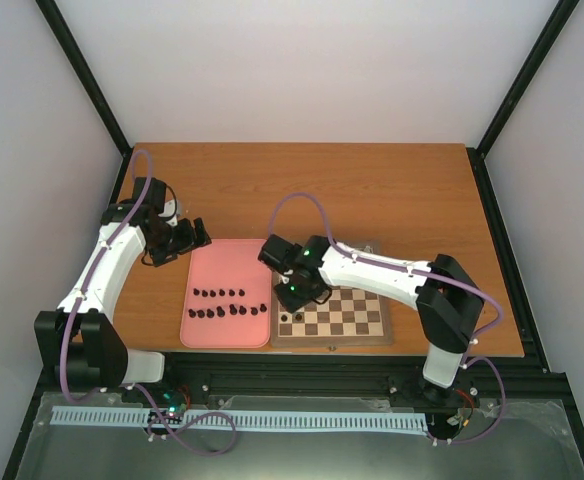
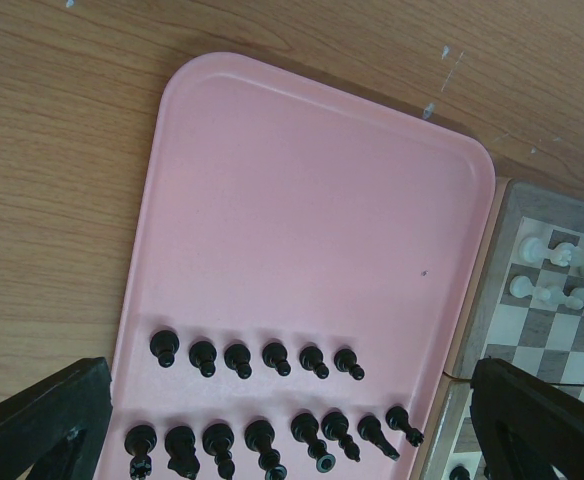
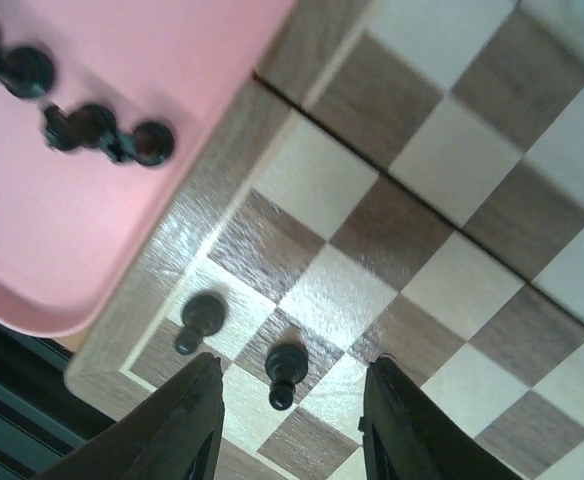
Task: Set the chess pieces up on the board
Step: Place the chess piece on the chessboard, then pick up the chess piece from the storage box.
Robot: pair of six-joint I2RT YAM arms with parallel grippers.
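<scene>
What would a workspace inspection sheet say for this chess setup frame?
Surface: wooden table carrying pink tray and board side by side.
Job's things: fourteen chess pieces in two rows on the tray; two placed pieces at the board's near-left corner.
Clutter: white pieces on the board's far side.
Grippers: left gripper open, empty, near the tray's far-left corner; right gripper open, empty, above the board.
Cables: purple cables, loosely looped.
Surroundings: white walls, black frame posts.
</scene>
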